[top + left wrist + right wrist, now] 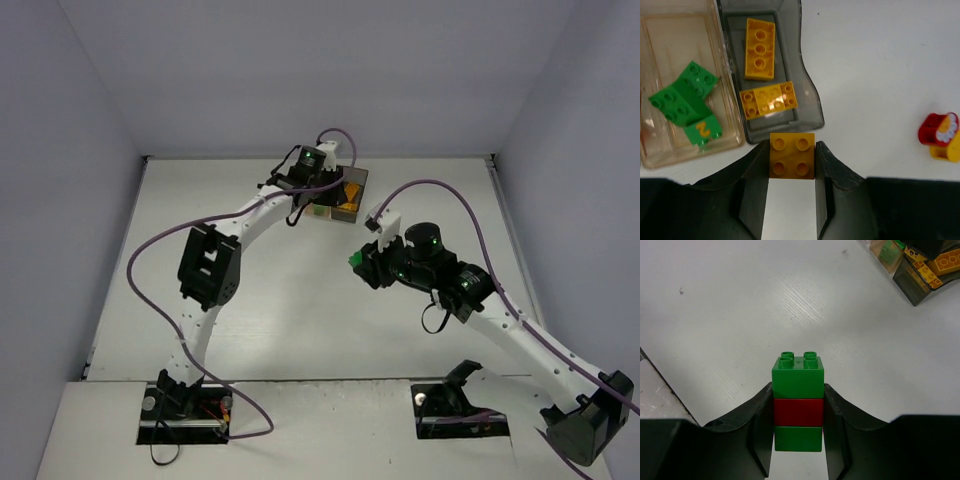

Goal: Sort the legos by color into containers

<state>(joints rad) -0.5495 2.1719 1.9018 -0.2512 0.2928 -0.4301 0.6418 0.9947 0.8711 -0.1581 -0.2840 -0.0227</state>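
My left gripper (792,147) is shut on a yellow four-stud lego (792,156), held just off the near end of the smoky grey container (809,102). Two yellow legos (760,47) lie inside that box. Beside it on the left, the orange-tinted container (670,40) holds green legos (682,97). A red and yellow stack (940,137) stands on the table to the right. My right gripper (798,390) is shut on a green-red-green stack (798,382) above the open table, and the containers (912,277) are far off at its upper right. In the top view the left gripper (318,185) is over the boxes (350,200) and the right gripper (360,262) is mid-table.
White walls (90,120) close the table in on three sides. A step in the table surface (660,385) shows at the lower left of the right wrist view. Purple cables (450,190) loop off both arms.
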